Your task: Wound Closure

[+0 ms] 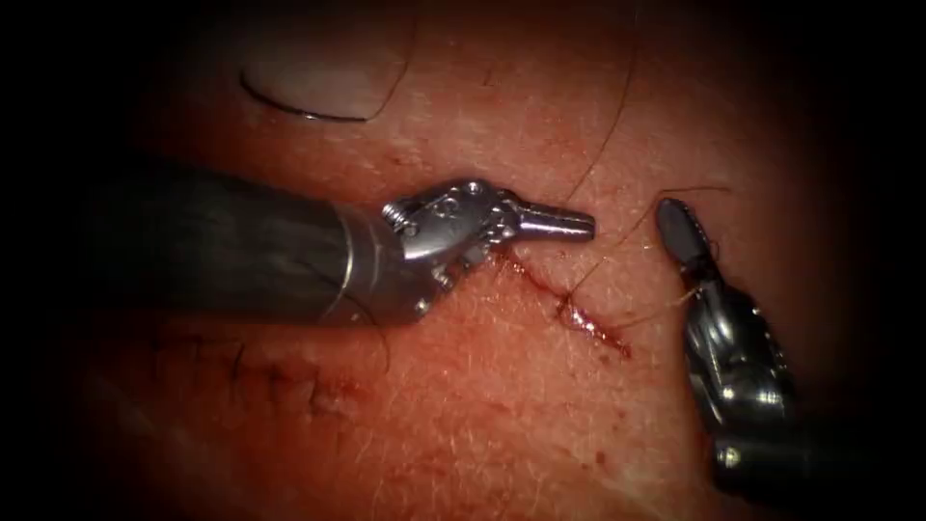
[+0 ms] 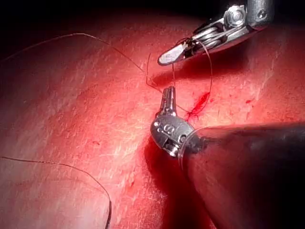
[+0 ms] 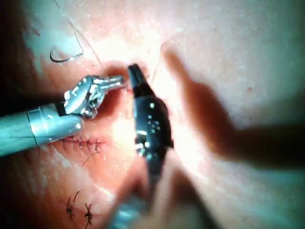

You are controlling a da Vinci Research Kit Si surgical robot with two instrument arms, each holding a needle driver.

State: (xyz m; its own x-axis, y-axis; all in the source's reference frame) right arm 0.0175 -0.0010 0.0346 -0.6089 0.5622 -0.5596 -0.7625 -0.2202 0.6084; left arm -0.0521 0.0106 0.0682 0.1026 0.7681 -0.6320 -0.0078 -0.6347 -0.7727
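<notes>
The cut point(image 1: 579, 314) runs slantwise across the tissue point(image 1: 502, 415) with red fluid along it. My left tool point(image 1: 558, 222) comes in from the left and lies just above the cut, jaws shut on the thread point(image 1: 606, 145) that rises away behind it. My right tool point(image 1: 677, 228) stands right of the cut, jaws shut, with thread point(image 2: 209, 71) looped around them that curves down to the cut point(image 2: 198, 106). The left tool point(image 2: 167, 98) points at the right tool point(image 2: 178, 50). The curved needle point(image 1: 309, 114) lies free on the tissue at the upper left, held by neither tool, and its curve point(image 3: 62, 59) rests flat.
A closed row of stitches point(image 1: 280, 381) sits left of the cut in front of the left shaft; the same row of stitches point(image 3: 81, 143) and two knotted ends point(image 3: 78, 207) show from the right wrist. A loose strand point(image 2: 71, 169) trails over the tissue.
</notes>
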